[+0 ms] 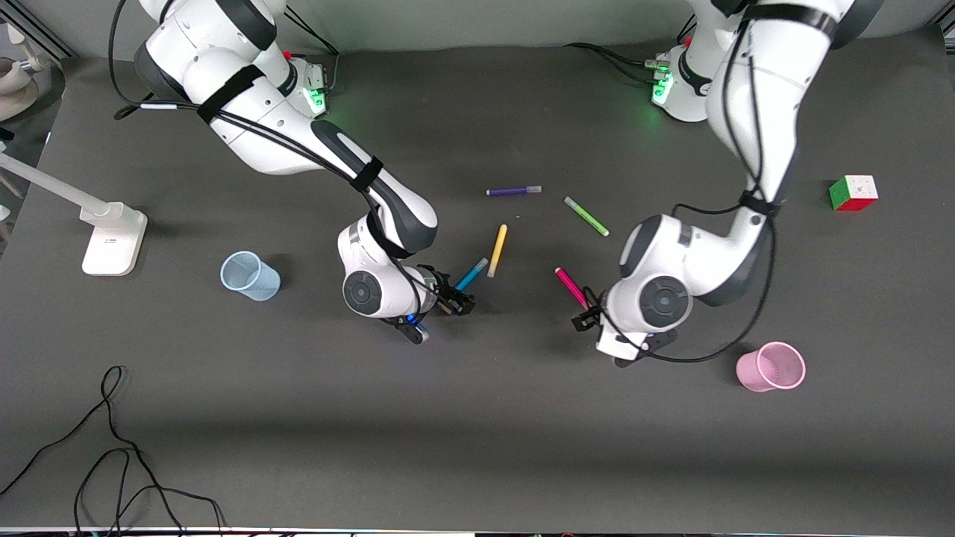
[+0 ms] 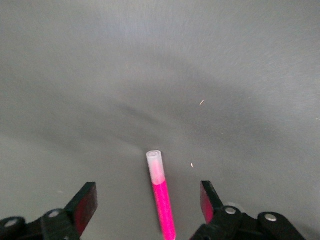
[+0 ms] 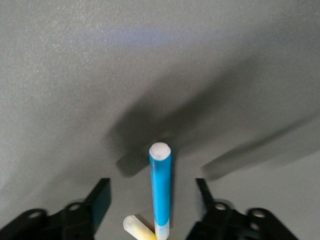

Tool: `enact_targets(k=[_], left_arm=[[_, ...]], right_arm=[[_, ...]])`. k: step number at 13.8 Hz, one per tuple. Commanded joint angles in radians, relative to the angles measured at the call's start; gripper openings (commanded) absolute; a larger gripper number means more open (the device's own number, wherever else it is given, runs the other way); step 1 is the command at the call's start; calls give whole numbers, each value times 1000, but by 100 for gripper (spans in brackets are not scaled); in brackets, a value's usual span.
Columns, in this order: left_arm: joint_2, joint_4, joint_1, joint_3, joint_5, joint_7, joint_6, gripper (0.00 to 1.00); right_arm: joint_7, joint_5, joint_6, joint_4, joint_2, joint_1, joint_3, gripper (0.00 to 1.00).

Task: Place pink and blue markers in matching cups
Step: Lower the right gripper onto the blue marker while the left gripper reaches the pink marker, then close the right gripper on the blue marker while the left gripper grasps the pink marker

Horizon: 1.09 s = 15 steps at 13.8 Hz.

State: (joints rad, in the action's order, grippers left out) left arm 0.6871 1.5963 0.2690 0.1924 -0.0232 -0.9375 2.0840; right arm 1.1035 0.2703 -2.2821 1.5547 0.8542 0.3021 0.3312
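Note:
The blue marker (image 1: 471, 274) lies on the dark table, its end beside the yellow marker (image 1: 497, 250). My right gripper (image 1: 453, 302) is low over its near end, open, one finger on each side; in the right wrist view the blue marker (image 3: 161, 190) runs between the fingers (image 3: 97, 202). The pink marker (image 1: 571, 288) lies toward the left arm's end. My left gripper (image 1: 586, 313) is open over its near end, and the pink marker (image 2: 162, 200) lies below the pads (image 2: 209, 200). The pale blue cup (image 1: 250, 276) stands at the right arm's end, the pink cup (image 1: 772, 366) at the left arm's end.
A green marker (image 1: 586, 216) and a purple marker (image 1: 513, 191) lie farther from the camera than the task markers. The yellow marker's cap (image 3: 137, 229) lies close to the blue marker. A colour cube (image 1: 853, 193), a white stand (image 1: 112, 239) and a loose cable (image 1: 112, 447) sit at the edges.

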Motion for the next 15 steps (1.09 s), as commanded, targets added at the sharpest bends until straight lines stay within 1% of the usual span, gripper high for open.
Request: enact_targets(k=[1,2,4,5,8,9,10,12,13,14,15], left_arm=[[-18,71,15,-5,-12,-66,47,86],[-17,86,28,-5,-14,-67,56,80],[-17,105,32,-5,-53,-66,60,72],[-17,106,41,-5,-60,-66,70,67],[-14,108,50,-5,-98,-69,71,62],[-12,108,50,-5,-98,-69,74,59],[-12,108,50,-5,-100,-69,79,53],[-6,109,53,-5,-101,-69,102,33],[-3,119,53,-4,-103,-69,116,22],[-3,123,53,-4,-103,-69,128,14],[2,128,55,-5,-103,-69,134,6]], right_arm=[[21,1,3,-15,6,0,-6,56],[19,-3,1,-15,5,-3,-8,52],[18,-14,1,-15,8,-5,-8,38],[18,-26,1,-15,12,-5,-8,36],[18,-37,-5,-15,16,-6,-8,19],[18,-37,-5,-15,16,-9,-8,11],[18,-39,-5,-15,14,-11,-8,0],[15,-42,10,-16,-15,-30,-9,0],[13,-51,48,-15,-59,-44,-14,0],[10,-66,106,-16,-108,-50,-26,0],[3,-81,156,-15,-160,-63,-50,0]])
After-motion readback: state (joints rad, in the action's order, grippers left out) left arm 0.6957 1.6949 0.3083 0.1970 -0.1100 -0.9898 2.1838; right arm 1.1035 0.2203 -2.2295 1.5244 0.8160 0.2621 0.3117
